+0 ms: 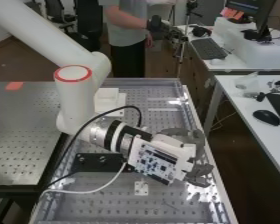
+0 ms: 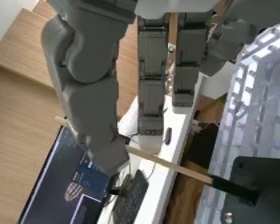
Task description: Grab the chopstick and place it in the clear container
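The hand [image 1: 198,157] is over the bench's right side in the high view, at the end of the arm, with its fingers toward the right edge. In the wrist view the hand [image 2: 94,95] has its thumb across the chopstick [image 2: 169,165], pinching it against a finger's pale tip. The chopstick is a thin wooden stick with a black end. It slants across the background, with one end beyond the thumb and the black end sticking out over the bench. Part of its length is hidden behind the thumb.
A black plate [image 1: 97,162] with a cable beside it lies on the perforated bench [image 1: 111,202]. White blocks [image 1: 107,100] stand farther back. Right of the bench is a white desk [image 1: 240,107] with a black mouse [image 1: 266,117] and clear plastic pieces [image 1: 246,82].
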Controlling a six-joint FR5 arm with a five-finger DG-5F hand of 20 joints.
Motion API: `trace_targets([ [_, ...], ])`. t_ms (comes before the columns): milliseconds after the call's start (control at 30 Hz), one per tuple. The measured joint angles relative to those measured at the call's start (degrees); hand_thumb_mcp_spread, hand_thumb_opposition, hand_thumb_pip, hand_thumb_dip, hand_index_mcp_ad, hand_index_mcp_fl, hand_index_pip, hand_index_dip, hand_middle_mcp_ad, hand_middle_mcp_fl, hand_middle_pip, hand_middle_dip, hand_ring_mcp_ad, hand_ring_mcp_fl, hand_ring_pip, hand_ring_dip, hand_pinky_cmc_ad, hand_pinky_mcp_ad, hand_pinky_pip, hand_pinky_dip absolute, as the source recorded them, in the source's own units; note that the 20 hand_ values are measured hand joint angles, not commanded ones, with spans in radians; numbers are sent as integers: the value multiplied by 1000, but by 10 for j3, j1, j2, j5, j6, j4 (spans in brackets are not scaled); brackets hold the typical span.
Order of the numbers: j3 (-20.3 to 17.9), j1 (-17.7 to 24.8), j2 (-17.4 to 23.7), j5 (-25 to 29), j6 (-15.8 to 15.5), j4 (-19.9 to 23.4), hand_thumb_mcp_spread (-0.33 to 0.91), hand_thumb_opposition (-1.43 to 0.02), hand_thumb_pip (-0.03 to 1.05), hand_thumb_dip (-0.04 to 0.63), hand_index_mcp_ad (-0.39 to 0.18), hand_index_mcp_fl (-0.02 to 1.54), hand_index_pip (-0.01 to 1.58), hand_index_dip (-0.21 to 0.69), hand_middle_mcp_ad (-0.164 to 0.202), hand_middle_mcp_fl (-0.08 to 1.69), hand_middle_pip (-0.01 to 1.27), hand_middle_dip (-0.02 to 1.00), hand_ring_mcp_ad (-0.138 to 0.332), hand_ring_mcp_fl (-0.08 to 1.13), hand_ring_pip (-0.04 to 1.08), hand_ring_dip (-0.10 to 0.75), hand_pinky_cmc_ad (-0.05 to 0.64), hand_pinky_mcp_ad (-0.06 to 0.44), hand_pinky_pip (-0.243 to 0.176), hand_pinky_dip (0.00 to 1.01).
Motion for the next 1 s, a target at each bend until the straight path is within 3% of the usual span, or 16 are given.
trace_targets([
  [300, 4, -1, -1, -1, -11, -2, 787, -988, 389, 253, -325, 1023, 663, 316, 42, 1154, 281, 731, 134, 595, 103, 421, 497, 168, 12, 154],
  [600, 3, 2, 3, 10, -24, 10, 827, -1018, 403, 253, -204, 1115, 562, 312, 45, 1204, 278, 726, 133, 656, 105, 424, 496, 164, 10, 152],
  [1000, 6, 4, 9, 18, -36, 21, 831, -1051, 400, 251, -206, 1206, 449, 344, 45, 1269, 239, 703, 133, 719, 108, 431, 496, 182, 26, 155],
])
